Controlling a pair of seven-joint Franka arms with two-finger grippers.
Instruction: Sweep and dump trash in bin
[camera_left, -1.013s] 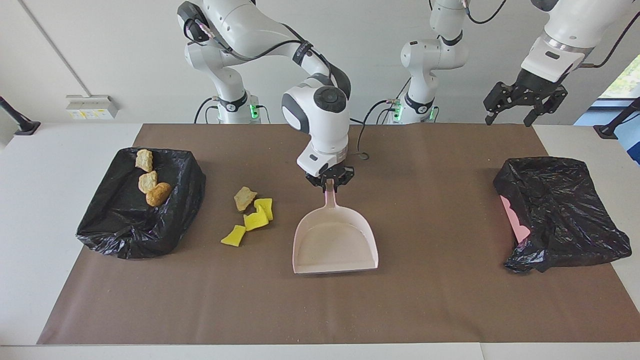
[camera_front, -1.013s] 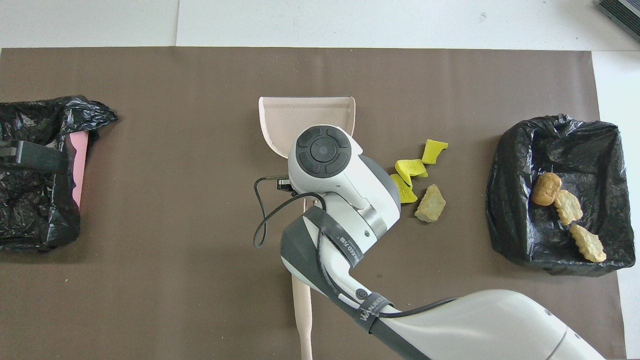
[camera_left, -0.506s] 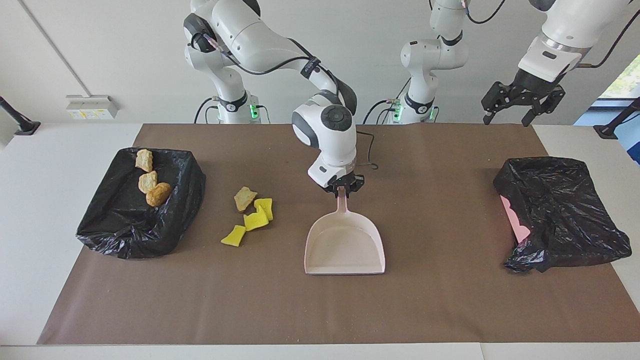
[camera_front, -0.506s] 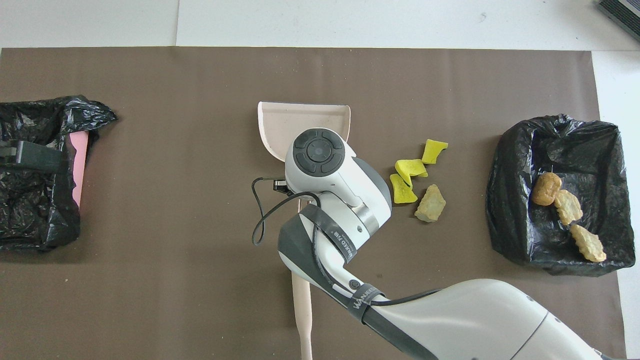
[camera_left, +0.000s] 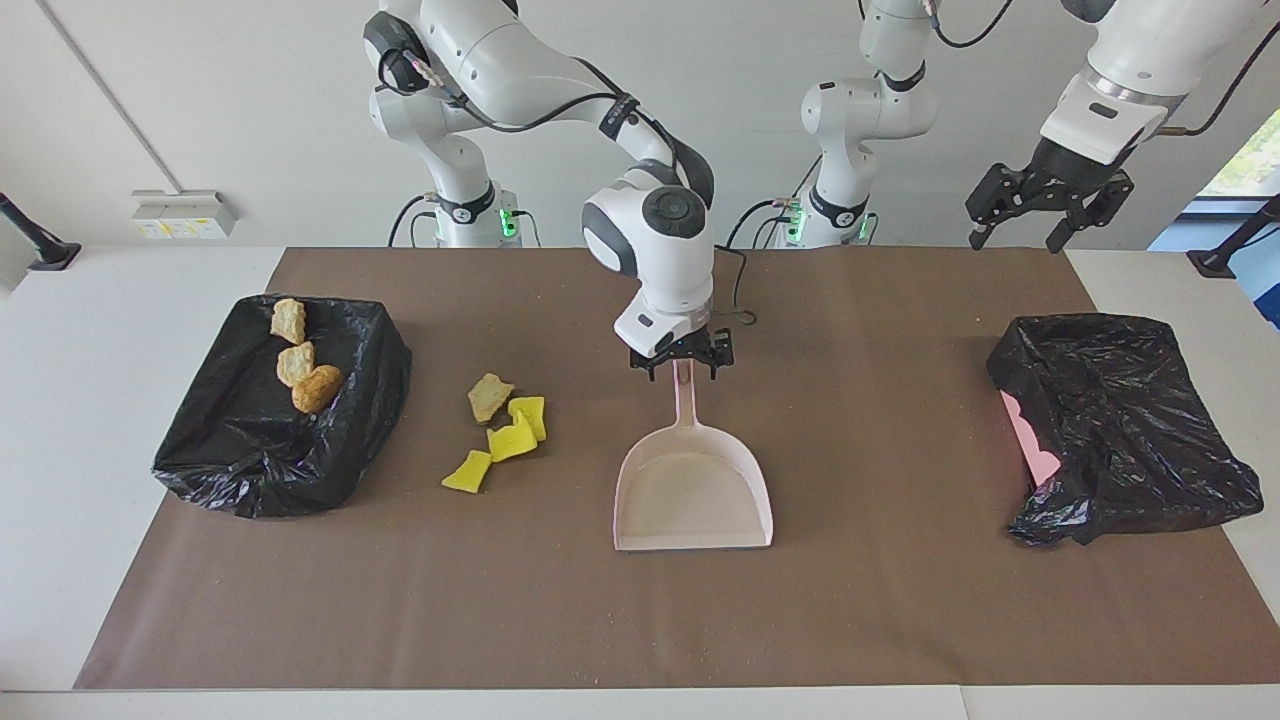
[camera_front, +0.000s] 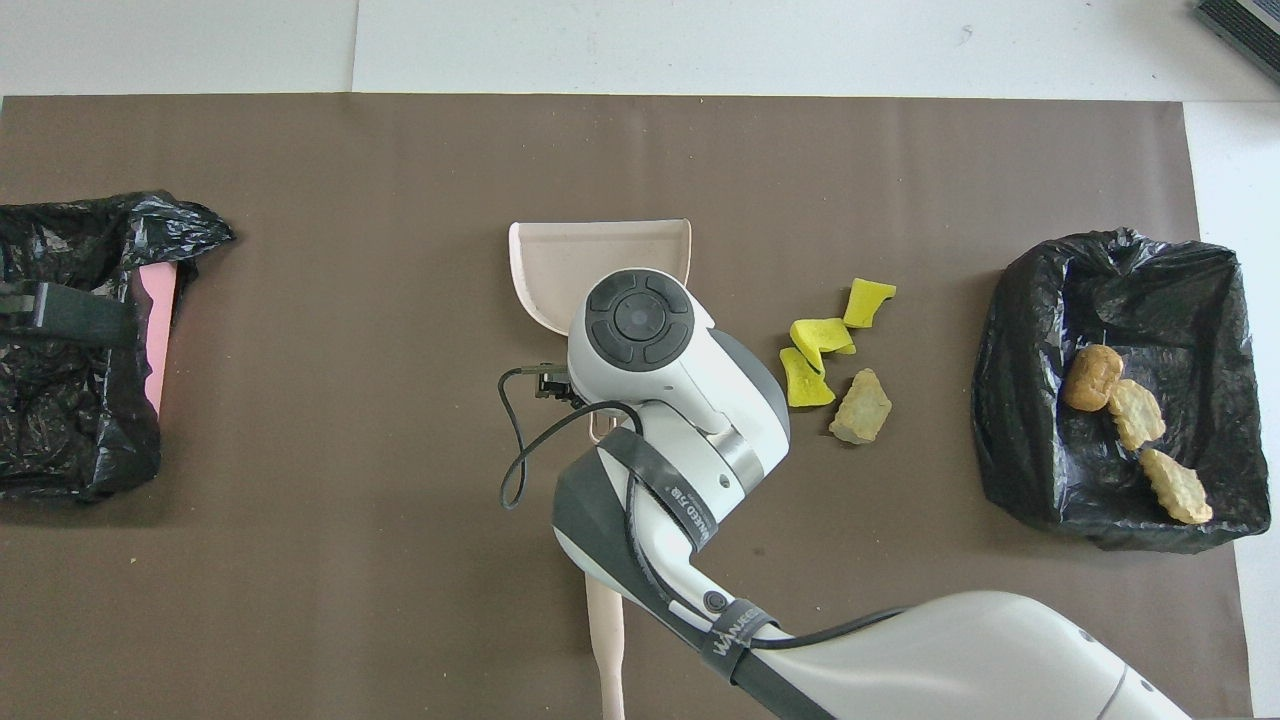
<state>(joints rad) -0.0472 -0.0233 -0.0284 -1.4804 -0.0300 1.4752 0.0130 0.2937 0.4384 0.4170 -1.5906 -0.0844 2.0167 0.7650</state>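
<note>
My right arm (camera_left: 650, 225) reaches out from its base, bends at the elbow and points its wrist straight down over the middle of the bench (camera_left: 60, 450). The right jaws are low over the handle of the dustpan (camera_left: 693, 490), released, one finger on each side of it and gripping nothing. My left arm (camera_left: 1110, 90) waits, held high over its own end of the bench. The left jaws are released too and empty.

The dustpan is smooth pale pink plastic, a shallow flared scoop with a raised rim. It lies flat with its narrow handle toward me and its open mouth away. It rests on a matte brown paper sheet (camera_left: 900, 600) speckled with crumbs, which covers most of the white bench top. In the overhead view one beige handle (camera_front: 605, 640) lies nearer to me than the dustpan, its upper part hidden under my arm.

The trash (camera_left: 489, 396) is in two places. Four loose bits lie beside the dustpan, toward my right arm's end: one rough golden-brown chunk and three bright yellow spongy scraps (camera_left: 512, 440), curled and close together. Three more crusty brown chunks (camera_left: 295, 363) sit in the bin (camera_left: 250, 470) at that same end, an open box lined with crinkled, glossy black plastic. A second black bag (camera_left: 1130, 430) lies crumpled at my left arm's end, with a pink edge (camera_left: 1030, 440) showing under it.
</note>
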